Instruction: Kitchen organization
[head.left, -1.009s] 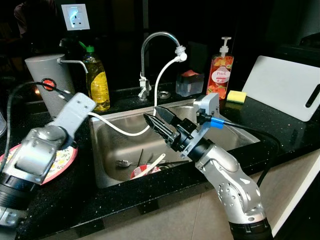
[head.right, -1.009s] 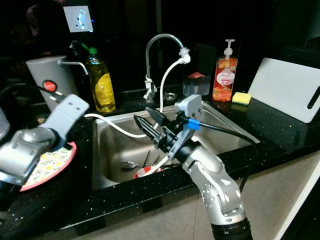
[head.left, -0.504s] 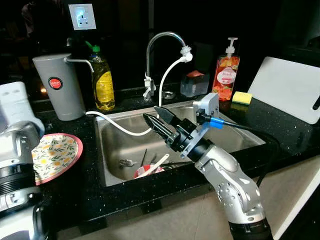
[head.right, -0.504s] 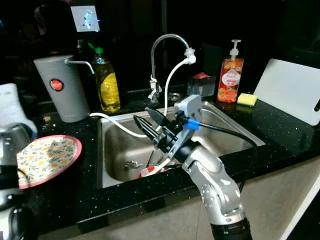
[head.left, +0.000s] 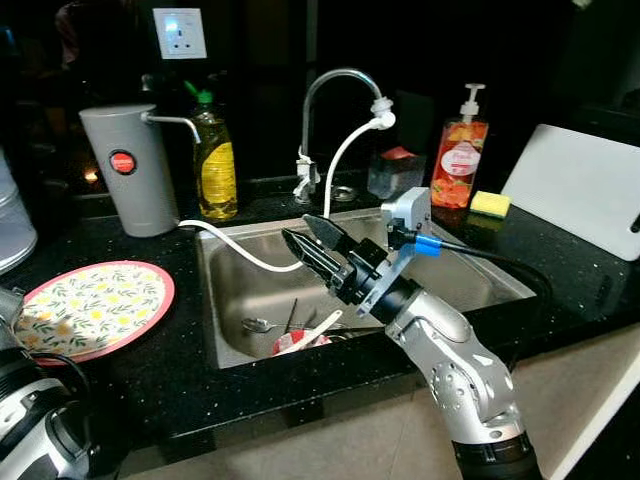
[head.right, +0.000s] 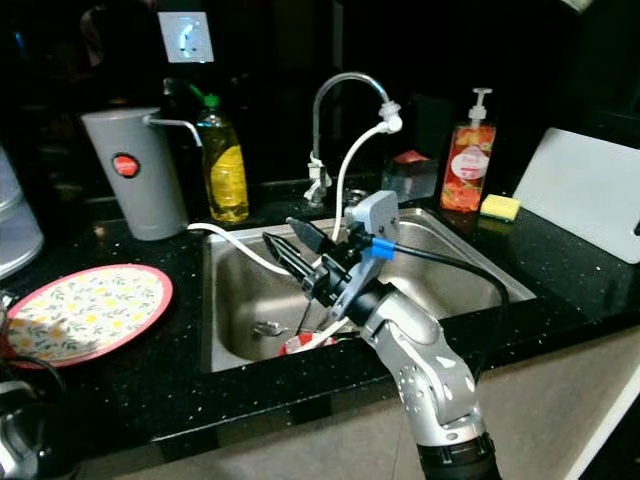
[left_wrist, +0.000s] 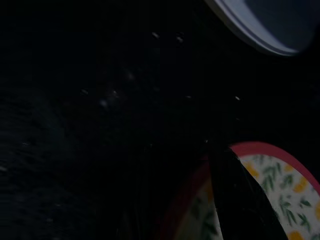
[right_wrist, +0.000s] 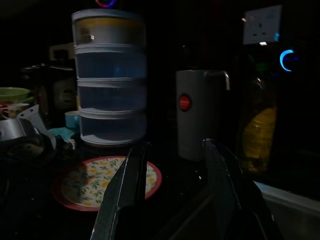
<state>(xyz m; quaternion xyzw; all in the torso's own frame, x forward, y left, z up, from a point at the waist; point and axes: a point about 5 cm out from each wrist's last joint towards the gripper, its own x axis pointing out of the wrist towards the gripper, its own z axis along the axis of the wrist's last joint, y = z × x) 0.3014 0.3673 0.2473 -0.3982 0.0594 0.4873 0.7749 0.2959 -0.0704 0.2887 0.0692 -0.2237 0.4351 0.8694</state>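
Right gripper (head.left: 303, 238) open over sink (head.left: 480, 268); white hose (head.left: 240, 252) beside; plate (head.left: 95, 305) left.

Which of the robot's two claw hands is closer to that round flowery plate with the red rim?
The left. The left gripper hangs right at the edge of the round floral plate with the red rim. The right gripper hovers open over the steel sink, well off to the plate's right.

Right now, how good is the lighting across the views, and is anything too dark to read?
Eye views: sharp, sink and floral plate well lit, backdrop black. Left wrist view: nearly black, just the floral plate and a pale container's edge legible. Right wrist view: dim, but open right gripper and grey dispenser readable.
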